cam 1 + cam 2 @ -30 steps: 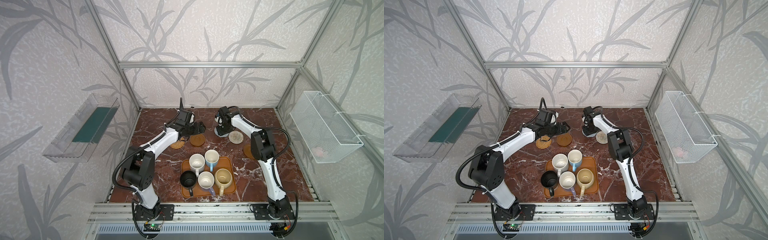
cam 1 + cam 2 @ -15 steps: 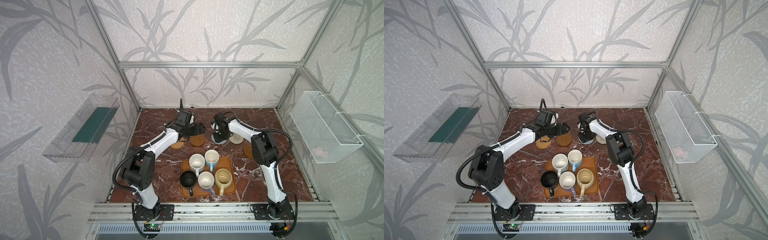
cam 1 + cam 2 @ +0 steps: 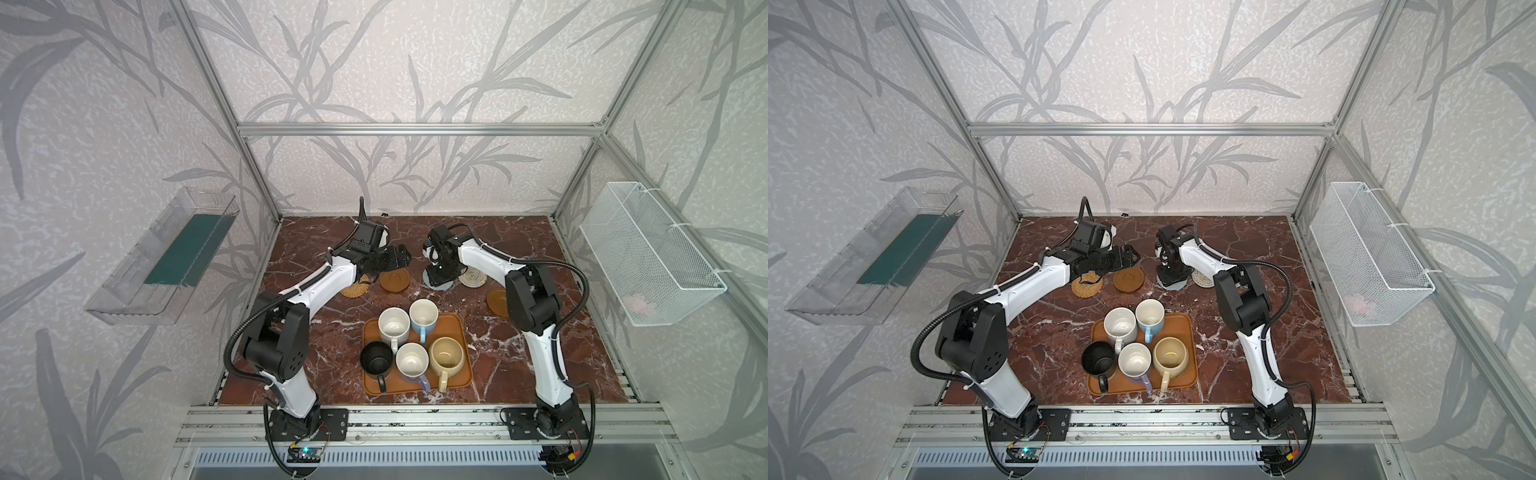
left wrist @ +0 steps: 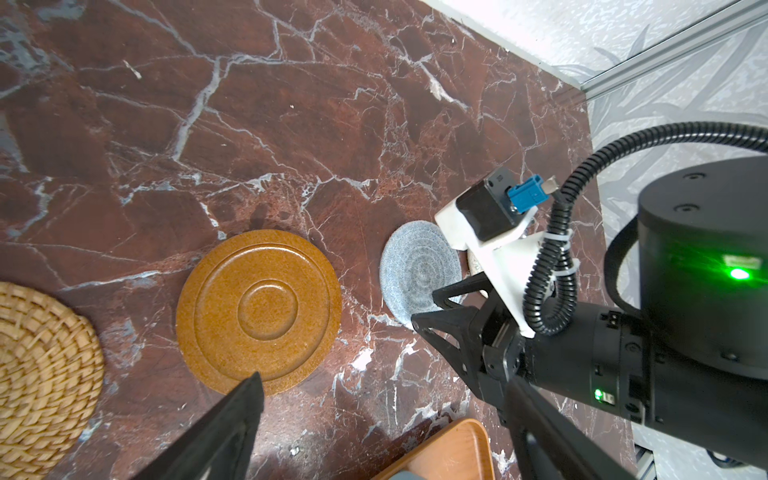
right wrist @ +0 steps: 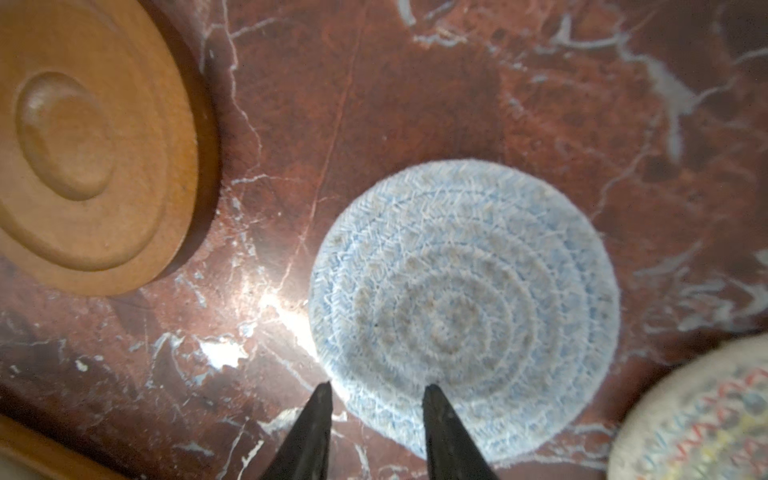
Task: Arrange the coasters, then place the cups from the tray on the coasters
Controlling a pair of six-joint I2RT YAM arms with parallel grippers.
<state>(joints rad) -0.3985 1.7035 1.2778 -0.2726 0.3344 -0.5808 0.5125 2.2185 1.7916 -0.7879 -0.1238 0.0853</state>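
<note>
The right gripper [image 5: 379, 390] is seen narrowly parted and empty, tips set astride the rim of the grey-blue coaster [image 5: 465, 307], which is laid flat on the table [image 5: 415, 83] between the brown coaster [image 5: 83, 137] and the cream coaster [image 5: 706, 424].

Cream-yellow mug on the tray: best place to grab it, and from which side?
Probably the handle, from above on the near side: the cream-yellow mug stands upright, handle jutting exposed over the tray's near rim. The lavender mug crowds its left wall; the light blue mug stands behind.
</note>
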